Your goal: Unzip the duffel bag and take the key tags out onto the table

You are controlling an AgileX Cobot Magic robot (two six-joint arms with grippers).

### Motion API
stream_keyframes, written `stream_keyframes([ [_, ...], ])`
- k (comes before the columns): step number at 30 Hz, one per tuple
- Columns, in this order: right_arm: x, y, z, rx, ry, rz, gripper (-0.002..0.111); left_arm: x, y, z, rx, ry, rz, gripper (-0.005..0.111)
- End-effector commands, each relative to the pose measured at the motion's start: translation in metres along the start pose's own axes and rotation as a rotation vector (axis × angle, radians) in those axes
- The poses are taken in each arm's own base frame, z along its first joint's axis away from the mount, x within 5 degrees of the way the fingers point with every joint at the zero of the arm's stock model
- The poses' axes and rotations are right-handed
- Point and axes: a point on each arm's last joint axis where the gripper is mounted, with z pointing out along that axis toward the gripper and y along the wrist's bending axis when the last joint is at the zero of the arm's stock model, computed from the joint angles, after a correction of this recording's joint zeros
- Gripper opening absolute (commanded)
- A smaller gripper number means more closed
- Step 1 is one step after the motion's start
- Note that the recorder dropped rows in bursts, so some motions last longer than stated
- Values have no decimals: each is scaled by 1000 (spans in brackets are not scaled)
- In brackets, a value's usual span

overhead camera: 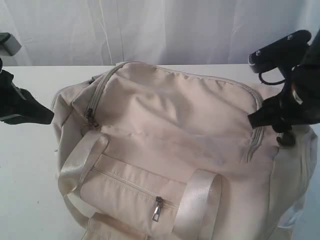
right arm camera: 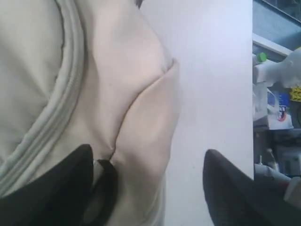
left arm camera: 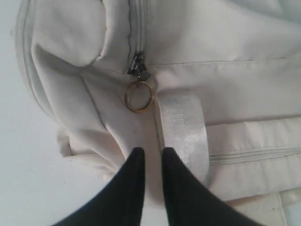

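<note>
The cream duffel bag (overhead camera: 170,130) lies zipped on the white table (overhead camera: 27,170). Its main zipper's metal pull with a brass ring (left arm camera: 139,96) sits at the bag's left end, beside a satin strap (left arm camera: 181,127). My left gripper (left arm camera: 153,153) hovers just short of that ring, its fingers a narrow gap apart with nothing between them. My right gripper (right arm camera: 148,162) is part open astride the bag's right end fold (right arm camera: 146,132). A dark loop (right arm camera: 104,188) lies against one of its fingers. The key tags are hidden.
A front pocket with a metal zipper pull (overhead camera: 158,210) faces the near edge. White curtain hangs behind the table. Shelves with clutter (right arm camera: 277,103) stand beyond the table edge in the right wrist view. Bare tabletop (overhead camera: 30,200) lies left of the bag.
</note>
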Motion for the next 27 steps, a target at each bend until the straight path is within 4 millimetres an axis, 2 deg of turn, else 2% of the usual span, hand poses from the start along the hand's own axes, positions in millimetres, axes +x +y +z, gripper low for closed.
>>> stream_keyframes([
  [1, 0, -10, -18, -42, -65, 69, 63, 1, 11, 19, 19, 29, -47, 51],
  [3, 0, -12, -21, -45, -76, 76, 63, 2, 19, 32, 11, 45, -78, 66],
  [5, 0, -12, -22, -49, -77, 79, 63, 4, 29, 44, -11, 56, -98, 74],
  [9, 0, -8, -22, -99, -76, 108, 63, 6, 42, 63, -47, 52, -148, 74],
  [13, 0, -7, -22, -110, -75, 111, 63, 0, 48, 70, -60, -27, -200, 71],
  [15, 0, -6, -22, -116, -74, 115, 63, -5, 47, 70, -46, -84, -194, 62],
  [17, 0, -6, -22, -120, -74, 117, 63, -10, 46, 69, -25, -117, -178, 47],
  [20, 0, -5, -23, -134, -75, 101, 63, -12, 43, 68, 5, -114, -161, 8],
  [21, 0, -4, -23, -140, -73, 104, 63, -12, 42, 66, 6, -108, -149, 1],
  [24, 0, -1, -23, -169, -76, 88, 63, -10, 40, 58, -31, -73, -164, 0],
  [27, -1, 1, -24, -201, -78, 76, 63, -6, 42, 42, -104, -37, -174, 0],
])
